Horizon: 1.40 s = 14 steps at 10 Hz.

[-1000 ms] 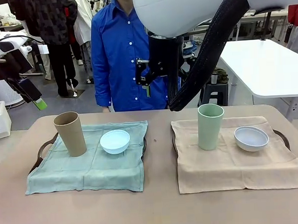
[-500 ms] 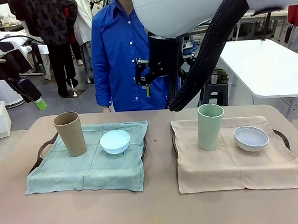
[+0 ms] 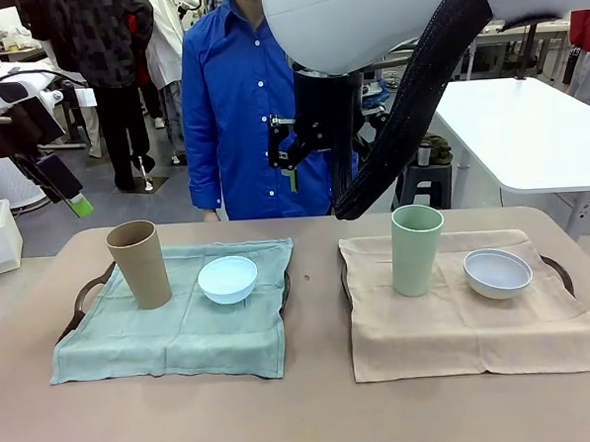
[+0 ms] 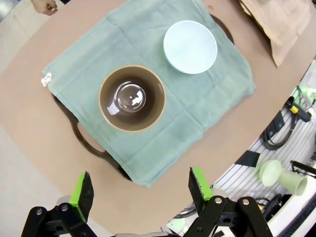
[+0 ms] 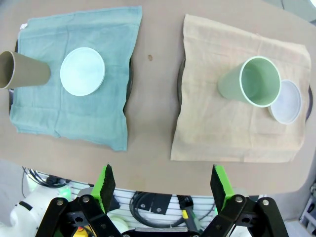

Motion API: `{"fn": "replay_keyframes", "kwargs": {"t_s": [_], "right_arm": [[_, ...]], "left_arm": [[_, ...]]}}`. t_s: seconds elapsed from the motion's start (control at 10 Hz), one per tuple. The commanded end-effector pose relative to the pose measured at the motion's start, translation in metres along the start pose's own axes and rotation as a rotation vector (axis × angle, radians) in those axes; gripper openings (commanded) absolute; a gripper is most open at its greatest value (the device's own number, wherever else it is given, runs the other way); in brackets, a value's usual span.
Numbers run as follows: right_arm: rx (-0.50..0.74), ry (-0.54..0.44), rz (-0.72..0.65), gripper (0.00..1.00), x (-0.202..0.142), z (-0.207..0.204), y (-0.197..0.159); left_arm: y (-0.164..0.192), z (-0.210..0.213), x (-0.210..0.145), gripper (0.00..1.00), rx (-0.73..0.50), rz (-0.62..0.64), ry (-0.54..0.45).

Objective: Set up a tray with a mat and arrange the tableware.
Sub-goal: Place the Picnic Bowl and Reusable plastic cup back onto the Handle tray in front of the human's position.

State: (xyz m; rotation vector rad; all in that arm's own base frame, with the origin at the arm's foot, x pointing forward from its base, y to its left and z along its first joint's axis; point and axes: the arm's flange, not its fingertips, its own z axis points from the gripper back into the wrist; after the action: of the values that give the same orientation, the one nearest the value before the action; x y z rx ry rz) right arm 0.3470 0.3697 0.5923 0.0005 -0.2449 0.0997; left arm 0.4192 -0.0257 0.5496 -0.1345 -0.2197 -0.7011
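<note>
While both arms hang high above the counter (image 3: 315, 418), the two place settings below look finished, which would explain why neither arm is near anything. The left gripper (image 4: 140, 185) has its jaws spread wide with nothing between the green pads, and the right gripper (image 5: 165, 185) is just as open and empty. On the robot's left a dark tray (image 3: 91, 291) carries a teal mat (image 3: 183, 341) draped over its edges; the tan-brown cup (image 3: 141, 264) stands upright near the mat's far left corner, and the light blue bowl (image 3: 228, 279) sits just beside it, apart. On the right a second tray (image 3: 563, 271) bears a beige mat (image 3: 460, 341), with the pale green cup (image 3: 416, 249) upright and the whitish bowl (image 3: 498, 273) to its right, near but seemingly not touching. Both cups are tall, handleless and empty; both bowls are shallow and plain. A person in a blue shirt (image 3: 225, 106) stands at the far side.
</note>
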Motion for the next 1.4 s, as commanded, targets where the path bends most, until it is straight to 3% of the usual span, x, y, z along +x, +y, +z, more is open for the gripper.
{"fn": "replay_keyframes", "kwargs": {"t_s": [0.0, 0.2, 0.5, 0.7, 1.0, 1.3], "right_arm": [[0.000, 0.000, 0.000, 1.00, 0.000, 0.000, 0.000], [0.056, 0.014, 0.002, 1.00, 0.002, 0.000, -0.045], [0.322, 0.078, -0.043, 1.00, -0.001, 0.002, -0.159], [0.494, 0.055, -0.006, 1.00, -0.008, 0.005, -0.215], [0.762, -0.038, -0.017, 1.00, -0.032, -0.003, -0.296], [0.872, -0.083, -0.171, 1.00, -0.055, -0.023, -0.356]], "left_arm": [[0.000, 0.000, 0.000, 1.00, 0.000, 0.000, 0.000], [-0.006, -0.009, 0.003, 1.00, -0.090, 0.135, -0.046], [-0.024, 0.000, 0.014, 1.00, -0.137, 0.340, -0.121], [-0.028, -0.012, 0.030, 1.00, -0.241, 0.532, -0.169], [-0.017, -0.002, 0.029, 1.00, -0.463, 0.631, -0.227], [0.025, 0.009, 0.010, 1.00, -0.652, 0.622, -0.211]]}}
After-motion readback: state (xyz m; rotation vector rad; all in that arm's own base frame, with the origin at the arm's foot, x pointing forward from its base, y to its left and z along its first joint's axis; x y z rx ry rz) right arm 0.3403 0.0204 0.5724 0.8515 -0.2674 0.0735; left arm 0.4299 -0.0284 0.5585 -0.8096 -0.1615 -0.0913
